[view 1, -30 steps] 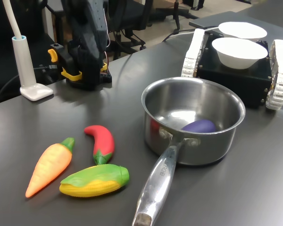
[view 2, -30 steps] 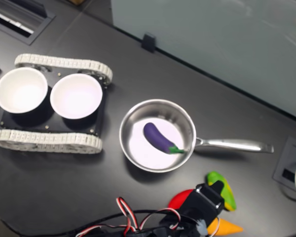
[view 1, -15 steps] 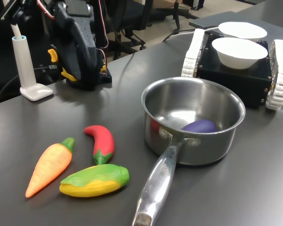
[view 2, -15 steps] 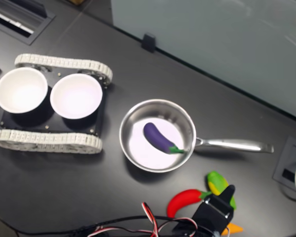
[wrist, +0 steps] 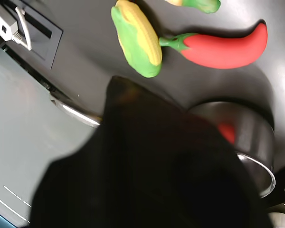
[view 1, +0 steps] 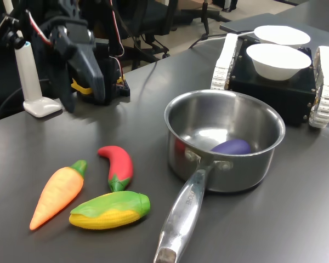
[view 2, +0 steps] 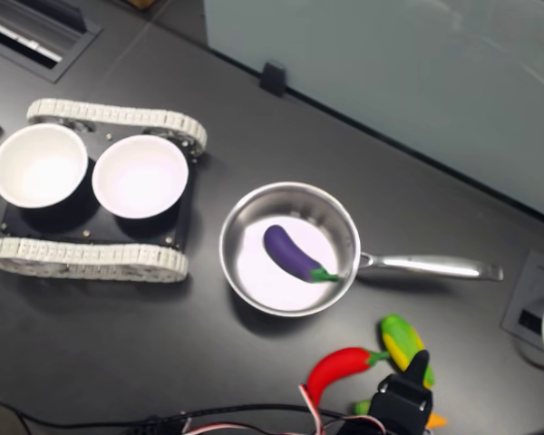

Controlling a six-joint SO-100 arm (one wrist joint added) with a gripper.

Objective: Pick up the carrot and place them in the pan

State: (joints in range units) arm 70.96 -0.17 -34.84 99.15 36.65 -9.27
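The orange carrot [view 1: 57, 194] with its green stem lies on the dark table at the first exterior view's lower left. It sits beside a red chili [view 1: 118, 167] and a yellow-green corn [view 1: 111, 210]. My gripper [view 1: 83, 106] hangs above the table behind them. Its two dark fingers are apart and hold nothing. In the second exterior view the gripper [view 2: 403, 399] covers most of the carrot [view 2: 432, 420]. The steel pan [view 1: 266, 159] stands to the first exterior view's right of the vegetables, with a purple eggplant [view 1: 232, 146] inside. The wrist view shows the pan [wrist: 251, 142] and the carrot's stem [wrist: 202, 4].
A long pan handle [view 1: 183, 213] points toward the table's front edge. A tracked black vehicle [view 1: 274, 90] carrying two white bowls [view 1: 278, 60] stands behind the pan. A white lamp base [view 1: 41, 105] and the arm's base [view 1: 107, 90] are at the far left of the first exterior view.
The arm has swung down and toward the first exterior view's left, bringing the gripper lower over the table. In the second exterior view it has slid right, uncovering the chili. The vegetables and pan have not moved.
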